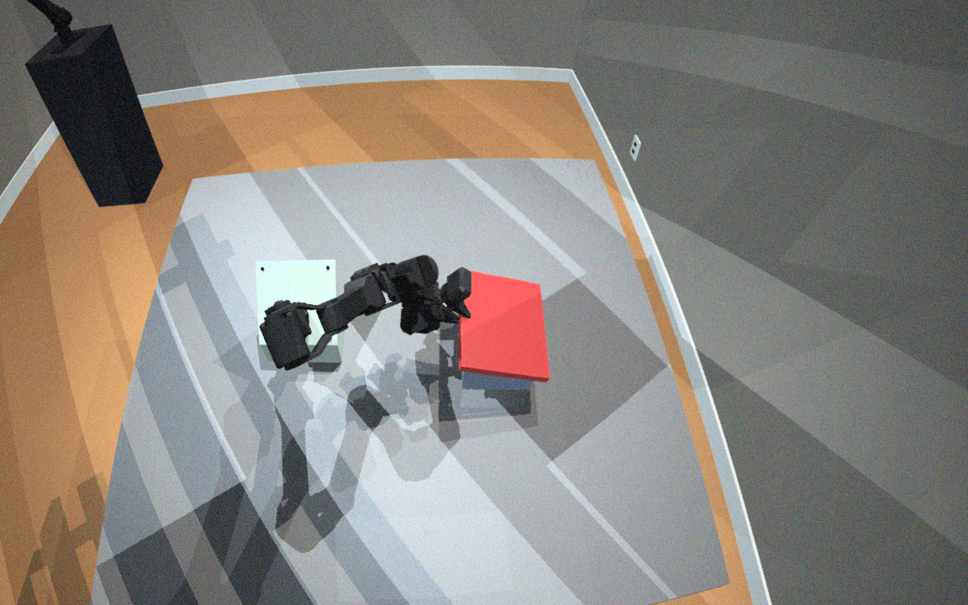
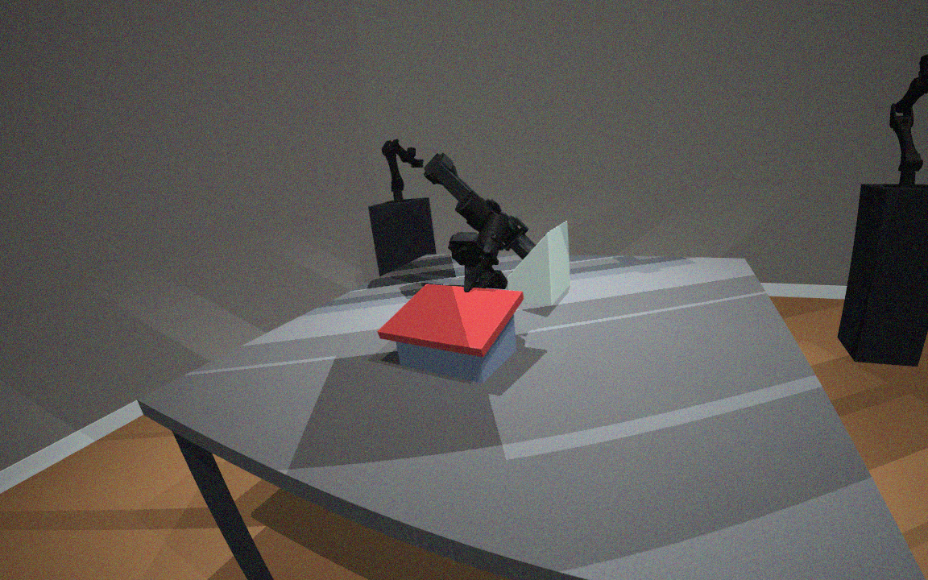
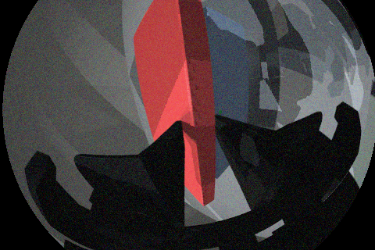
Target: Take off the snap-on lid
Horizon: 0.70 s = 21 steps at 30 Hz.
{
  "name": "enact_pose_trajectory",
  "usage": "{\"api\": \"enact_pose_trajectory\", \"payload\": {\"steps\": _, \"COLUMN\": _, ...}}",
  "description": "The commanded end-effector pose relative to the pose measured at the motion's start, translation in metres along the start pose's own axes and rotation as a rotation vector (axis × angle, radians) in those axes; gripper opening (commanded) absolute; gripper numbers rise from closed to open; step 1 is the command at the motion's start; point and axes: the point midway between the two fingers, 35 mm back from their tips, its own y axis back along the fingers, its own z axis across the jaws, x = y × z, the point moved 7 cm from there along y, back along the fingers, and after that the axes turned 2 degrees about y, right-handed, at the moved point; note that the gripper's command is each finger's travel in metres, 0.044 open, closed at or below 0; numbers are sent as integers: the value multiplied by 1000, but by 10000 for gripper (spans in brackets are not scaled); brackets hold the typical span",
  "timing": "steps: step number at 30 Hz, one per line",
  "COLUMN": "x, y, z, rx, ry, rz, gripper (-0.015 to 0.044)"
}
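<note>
Red lid [image 1: 506, 323] [image 2: 445, 313] [image 3: 160, 58], pinched by one edge
Closed on its rim, the fingers [image 1: 462, 309] [image 2: 470, 281] hold that side slightly raised, probably to peel the snap loose; beneath, the blue box [image 1: 495, 381] [image 2: 438, 360] [image 3: 230, 78] sits on the table [image 1: 397, 541] [image 2: 633, 403].
</note>
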Motion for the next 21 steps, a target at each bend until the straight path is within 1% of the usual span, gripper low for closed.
{"api": "enact_pose_trajectory", "payload": {"steps": 1, "x": 0, "y": 3, "z": 8, "rx": -6, "ry": -4, "rz": -3, "gripper": 0}}
{"api": "enact_pose_trajectory", "payload": {"steps": 21, "x": -1, "y": 12, "z": 35, "rx": -6, "ry": -5, "rz": -2, "gripper": 0}}
